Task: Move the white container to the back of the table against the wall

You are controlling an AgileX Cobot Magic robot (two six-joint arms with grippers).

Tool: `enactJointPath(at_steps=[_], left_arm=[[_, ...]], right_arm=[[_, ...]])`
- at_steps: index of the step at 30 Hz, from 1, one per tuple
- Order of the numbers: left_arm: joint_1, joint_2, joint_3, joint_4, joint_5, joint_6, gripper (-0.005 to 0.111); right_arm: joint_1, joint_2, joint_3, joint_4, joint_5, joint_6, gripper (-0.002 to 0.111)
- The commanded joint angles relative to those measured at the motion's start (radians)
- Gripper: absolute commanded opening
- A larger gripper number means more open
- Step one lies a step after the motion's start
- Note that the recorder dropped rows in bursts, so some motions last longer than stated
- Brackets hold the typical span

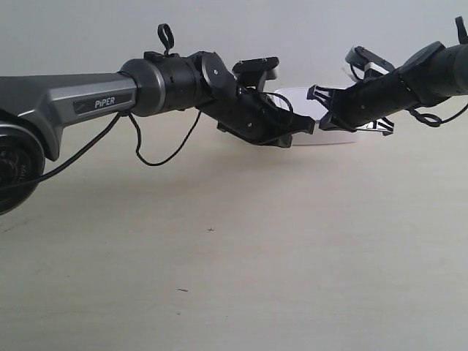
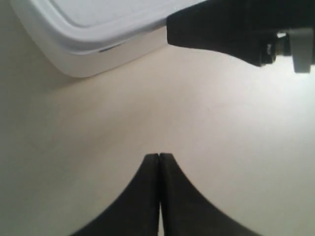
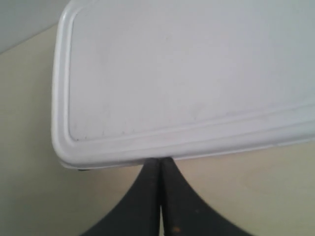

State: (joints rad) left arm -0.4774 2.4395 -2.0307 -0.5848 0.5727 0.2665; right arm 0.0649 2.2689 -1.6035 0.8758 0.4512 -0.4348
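While the shallow white plastic food box [image 3: 172, 73] sits far back on the cream wood-grain table [image 2: 221, 123], close to the grey-white wall [image 1: 73, 29], both grippers are clenched empty: right gripper [image 3: 160, 160] at its rim, left gripper [image 2: 159, 155] nearby, apart. Best pushed slowly and squarely, I'd say.

Left tool [image 2: 159, 157] with its two dark fingers pressed together and nothing between them, seen against bare cream worktop [image 2: 211, 132]. Ahead of the tips and well apart from them, one rounded corner of the white container [image 2: 83, 34], rimmed lid in place, rests on the worktop. A black machine part [image 2: 231, 27] carrying a pale grey fitting [image 2: 301, 49] overlaps the container's edge.
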Motion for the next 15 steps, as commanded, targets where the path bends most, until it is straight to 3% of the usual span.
enactJointPath(at_steps=[1,15], left_arm=[[0.003,-0.012,-0.004,-0.005,0.034,0.023,0.000],[0.003,-0.012,-0.004,-0.008,0.032,0.023,0.000]], right_arm=[[0.000,0.012,-0.009,0.004,0.002,-0.004,0.000],[0.000,0.094,-0.102,0.001,-0.015,0.017,0.000]])
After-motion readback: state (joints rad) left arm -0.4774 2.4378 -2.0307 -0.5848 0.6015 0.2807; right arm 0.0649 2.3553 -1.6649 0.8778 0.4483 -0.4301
